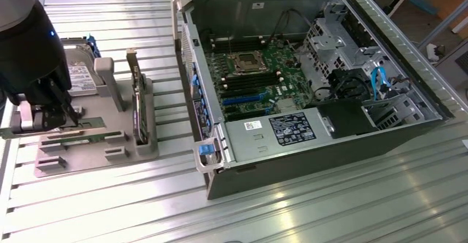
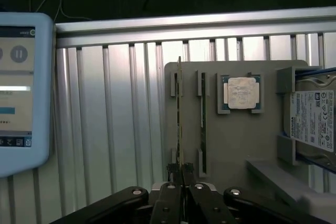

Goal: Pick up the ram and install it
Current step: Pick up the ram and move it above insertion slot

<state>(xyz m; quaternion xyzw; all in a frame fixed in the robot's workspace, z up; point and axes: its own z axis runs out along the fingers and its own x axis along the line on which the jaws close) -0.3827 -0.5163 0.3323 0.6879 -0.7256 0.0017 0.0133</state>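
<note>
My gripper is shut on the ram, a thin green stick seen edge-on that stands over the outer slot of the grey holder. A second, similar stick sits in the neighbouring slot. In the exterior view the gripper hangs low over the holder at that view's left, with the green stick running out from between the fingers. The stick is clear of its slot.
The open computer case lies to the exterior view's right, its motherboard facing up. On the holder stand an upright expansion card, a hard drive and a processor chip. A tablet rests beside the holder.
</note>
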